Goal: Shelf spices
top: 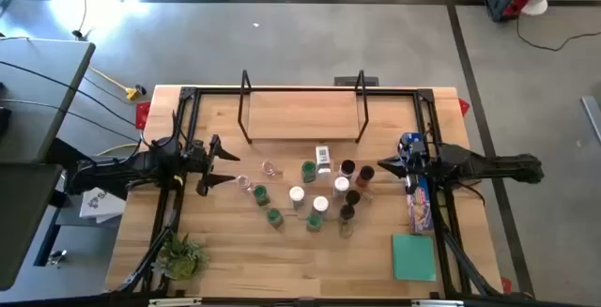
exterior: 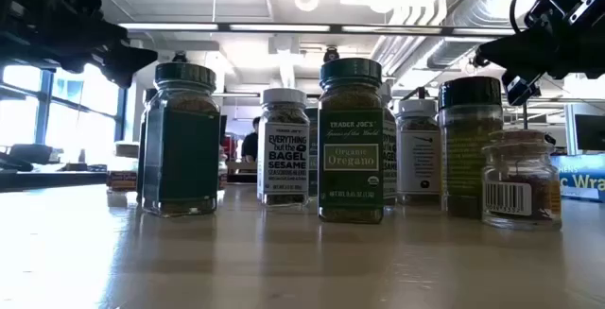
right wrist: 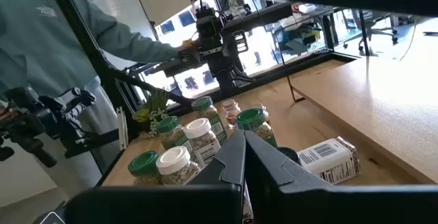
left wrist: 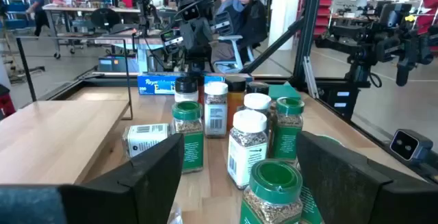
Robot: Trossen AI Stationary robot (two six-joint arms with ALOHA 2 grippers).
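1. Wooden worktop (top: 216,251) carries the spices (top: 310,199) in a loose cluster at its middle, all standing except one jar with a white label (top: 324,157) that lies on its side nearest the shelf (top: 302,119).
2. The shelf stands at the far edge, and its board carries no jar yet, so I judge the task is at its start.
3. My left gripper (top: 218,163) hovers just beside the cluster, jaws apart and facing the jars.
4. My right gripper (top: 385,170) hovers at the other side, jaws together.
5. To do the step well, I should choose an outer jar, such as a green-topped one (left wrist: 188,136), close squarely on its body, and lift straight so the neighbours do not tip.
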